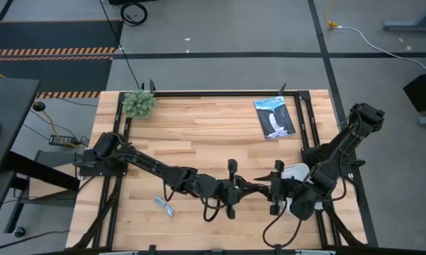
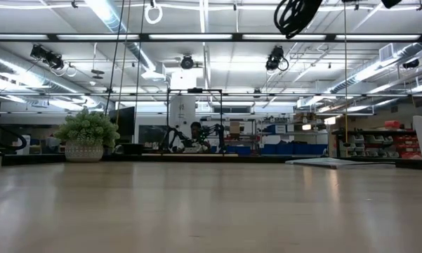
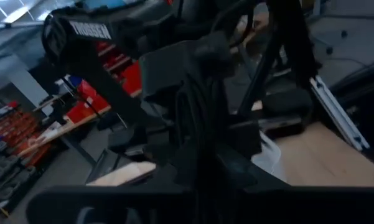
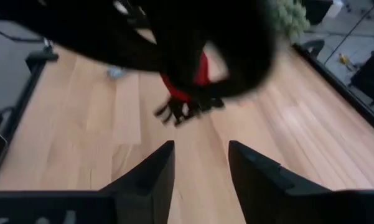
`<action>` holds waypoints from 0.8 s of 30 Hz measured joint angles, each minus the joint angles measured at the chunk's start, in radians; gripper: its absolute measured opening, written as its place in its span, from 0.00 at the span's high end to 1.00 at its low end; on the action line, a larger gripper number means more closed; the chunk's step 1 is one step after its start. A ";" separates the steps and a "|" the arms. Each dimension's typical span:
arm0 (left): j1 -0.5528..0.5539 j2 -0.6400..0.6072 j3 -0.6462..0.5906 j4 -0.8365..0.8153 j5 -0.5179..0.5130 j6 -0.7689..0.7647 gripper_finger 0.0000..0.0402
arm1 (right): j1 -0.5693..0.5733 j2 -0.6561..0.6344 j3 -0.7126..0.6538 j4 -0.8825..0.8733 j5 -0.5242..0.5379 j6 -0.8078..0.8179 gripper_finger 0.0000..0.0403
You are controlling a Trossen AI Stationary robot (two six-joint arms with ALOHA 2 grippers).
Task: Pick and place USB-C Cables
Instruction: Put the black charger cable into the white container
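Note:
My left gripper (image 1: 239, 188) and my right gripper (image 1: 268, 187) face each other tip to tip, high above the table's near middle. The left one is shut on a black USB-C cable with a red band (image 4: 196, 78). The cable's loop (image 2: 295, 14) shows at the low view's top edge. My right gripper (image 4: 201, 149) is open with nothing between its fingers, a little short of that cable. A pale blue cable (image 1: 164, 206) lies flat on the wood near the near edge, and shows as a small spot (image 4: 115, 72) in the right wrist view. The other cables are hidden. My left gripper holds the black cable near its red band (image 4: 199, 68), reaching level from the table's left. Its own dark body hides the place of contact. The cable is lifted clear of the table, and its plug ends (image 4: 180, 112) hang below the fingers.
A white tray (image 1: 298, 172) lies under my right arm near the table's right edge. A dark blue printed packet (image 1: 275, 117) lies flat toward the far right. A potted plant (image 1: 139, 103) stands at the far left corner. Bare wood spans the middle.

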 joint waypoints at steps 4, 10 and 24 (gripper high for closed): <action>-0.006 0.000 -0.003 0.017 0.003 0.003 0.91 | 0.000 0.000 0.001 0.148 0.008 -0.113 0.55; -0.007 0.000 -0.003 0.052 0.015 -0.001 0.92 | -0.006 0.000 0.001 0.281 -0.015 -0.239 0.49; -0.005 0.000 -0.003 0.067 0.052 -0.022 0.90 | -0.051 0.000 0.001 0.329 -0.019 -0.309 0.75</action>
